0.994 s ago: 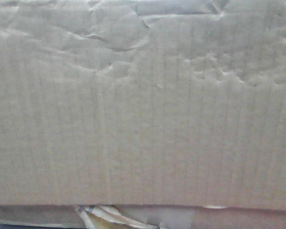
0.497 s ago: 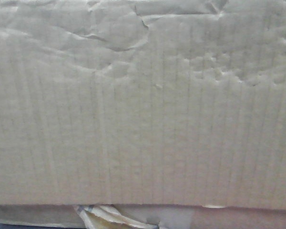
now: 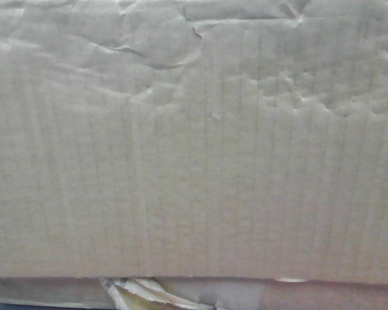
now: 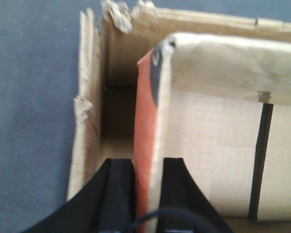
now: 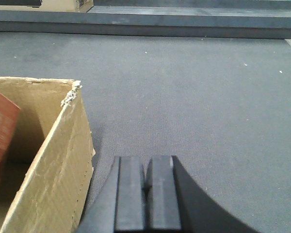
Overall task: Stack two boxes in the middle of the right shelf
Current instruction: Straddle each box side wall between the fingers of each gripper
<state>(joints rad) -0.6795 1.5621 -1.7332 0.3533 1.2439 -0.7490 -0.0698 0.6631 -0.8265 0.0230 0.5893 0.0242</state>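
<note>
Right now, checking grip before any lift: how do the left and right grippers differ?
The left gripper is clamped on an orange-faced panel. The right gripper is shut on nothing. The left reaches into the open cardboard box, while the right hangs over the grey surface beside it. Both have black fingers.

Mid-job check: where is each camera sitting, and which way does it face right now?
Front view: pressed close to a wide cardboard box face, flatter box beneath; no robot parts show.
Left wrist: looks along the left gripper, shut on an orange-red panel inside an open box.
Right wrist: looks across the grey tabletop past the shut, empty right gripper.
Both wrist views share the open box and panel.
</note>
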